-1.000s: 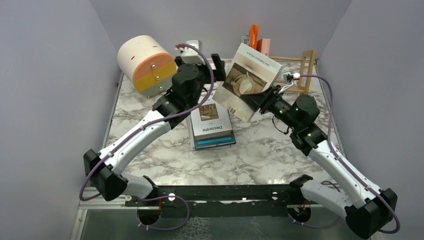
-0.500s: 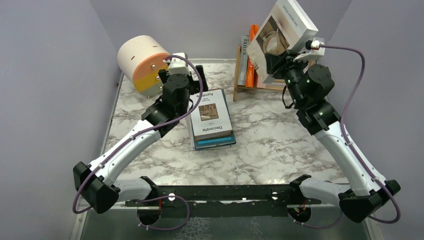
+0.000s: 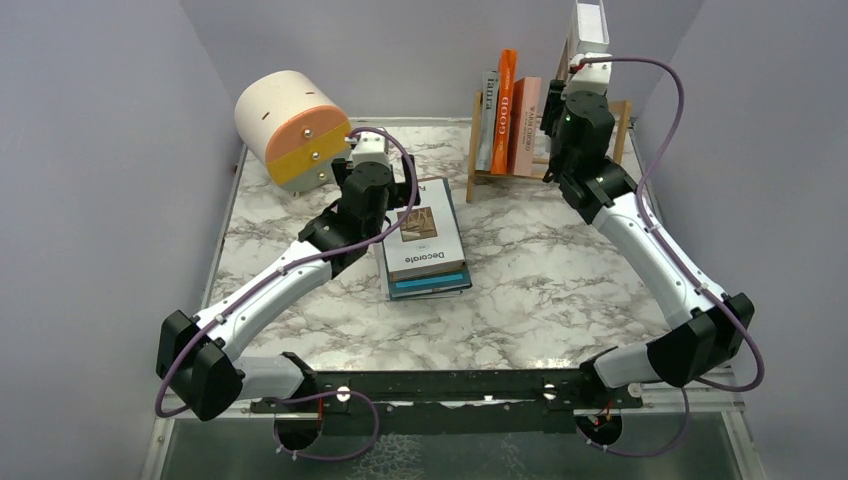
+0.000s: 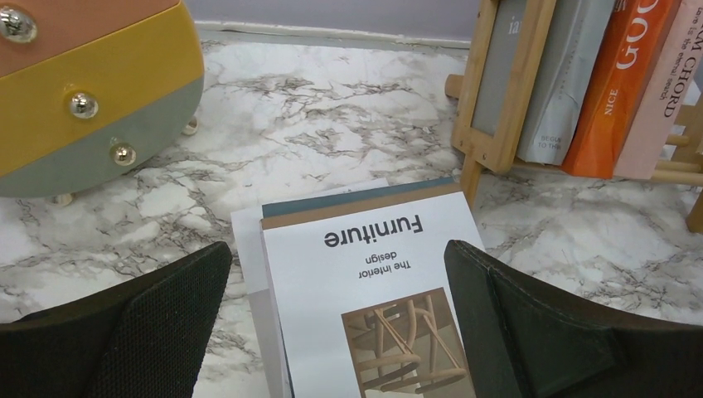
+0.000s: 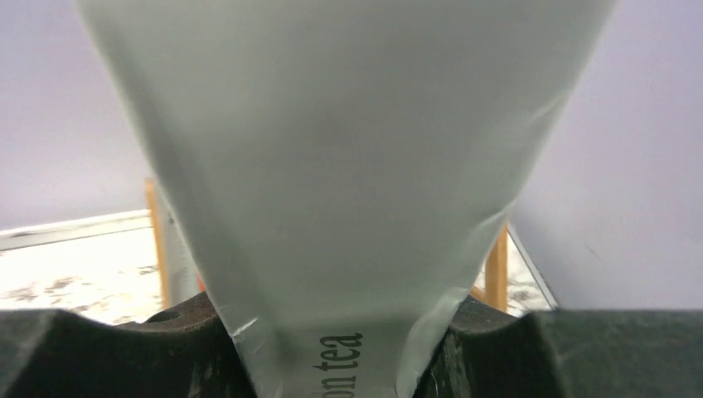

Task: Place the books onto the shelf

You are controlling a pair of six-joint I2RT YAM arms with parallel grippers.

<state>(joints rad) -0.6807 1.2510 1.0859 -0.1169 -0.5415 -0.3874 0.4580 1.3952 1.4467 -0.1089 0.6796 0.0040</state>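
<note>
Two arms, same build. Left arm (image 3: 270,285) and right arm (image 3: 650,255): glossy white link shells between chunky matte black joint housings, with bigger black blocks at the shoulder ends. A thin purple cable (image 3: 684,105) runs loose along each arm. Small white camera block (image 3: 368,150) at each wrist. Flat black base rail (image 3: 450,385) with holes joins both. Left fingers (image 4: 166,332) are black with woven-texture pads.

- The table (image 3: 560,290) has a white marble-patterned top with grey veins.
- Plain lilac-grey walls enclose it: one wall (image 3: 100,150) at 9 o'clock, the back wall (image 3: 420,50) at 12 o'clock, another wall (image 3: 770,150) at 3 o'clock.
- A black rail (image 3: 450,385) runs along the 6 o'clock edge.
- The light is soft and even.
</note>
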